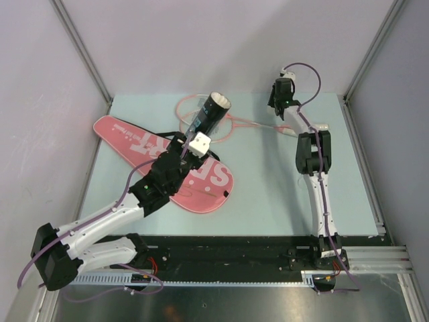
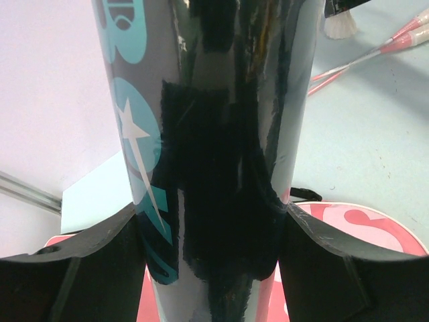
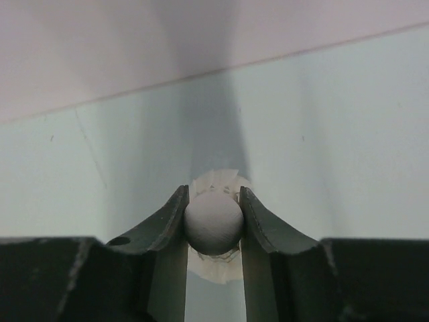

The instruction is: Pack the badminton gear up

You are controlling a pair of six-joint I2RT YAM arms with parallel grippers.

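Our left gripper [image 2: 213, 236] is clamped on the tube [image 2: 214, 121]. The tube fills the whole gap between the jaws and runs out past their tips, and the bag [image 2: 358, 225] lies beneath them. Our right gripper [image 3: 213, 213] pinches the shuttlecock [image 3: 213, 225] by its round cork. The cork sits centred between the jaws near their tips, with the feathers on its far side.
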